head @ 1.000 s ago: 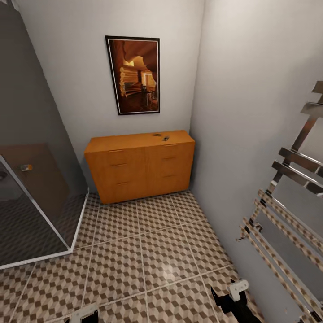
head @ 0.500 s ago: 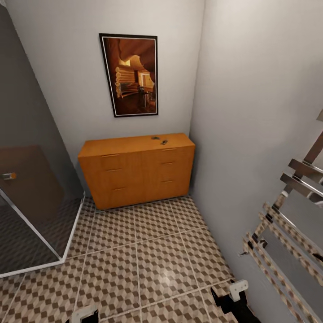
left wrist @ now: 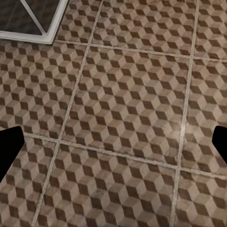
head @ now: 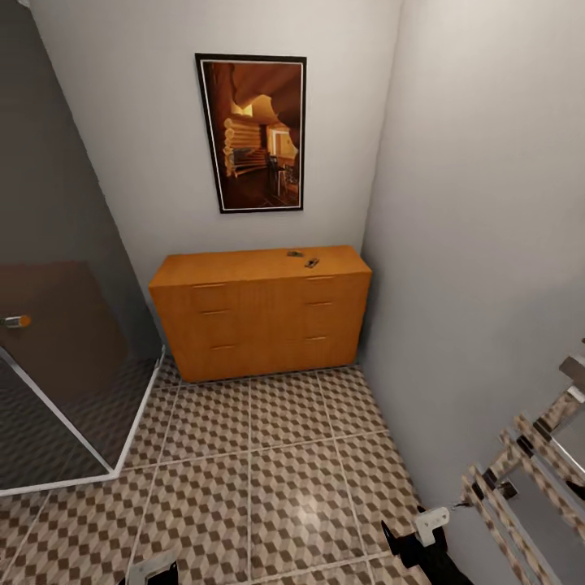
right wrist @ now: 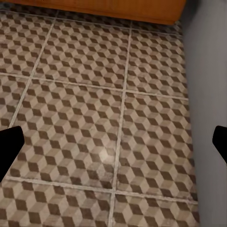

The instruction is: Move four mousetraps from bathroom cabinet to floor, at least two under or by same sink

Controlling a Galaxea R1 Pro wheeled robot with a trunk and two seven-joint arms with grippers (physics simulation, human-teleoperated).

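The orange-brown cabinet (head: 260, 313) stands against the far wall under a framed picture, all its drawers shut. Two small mousetraps (head: 294, 254) (head: 311, 262) lie on its top toward the right, too small to make out in detail. The cube-patterned bathroom floor (head: 268, 471) stretches between me and the cabinet. My left gripper (head: 153, 569) and right gripper (head: 418, 532) hang low at the near edge, far from the cabinet. In the wrist views the left gripper (left wrist: 113, 146) and right gripper (right wrist: 113, 142) have their fingers wide apart over bare tiles, holding nothing. The cabinet base (right wrist: 94, 7) shows in the right wrist view.
A glass shower enclosure (head: 57, 366) with a white kerb (left wrist: 28, 35) closes off the left side. A grey wall (head: 479, 244) runs along the right, with a chrome towel rail (head: 528, 455) sticking out near my right arm. A framed picture (head: 253, 134) hangs above the cabinet.
The whole view has shifted: the cabinet looks a little nearer and the towel rail has slid toward the right edge. Nothing in the room has moved, and both grippers hold the same pose.
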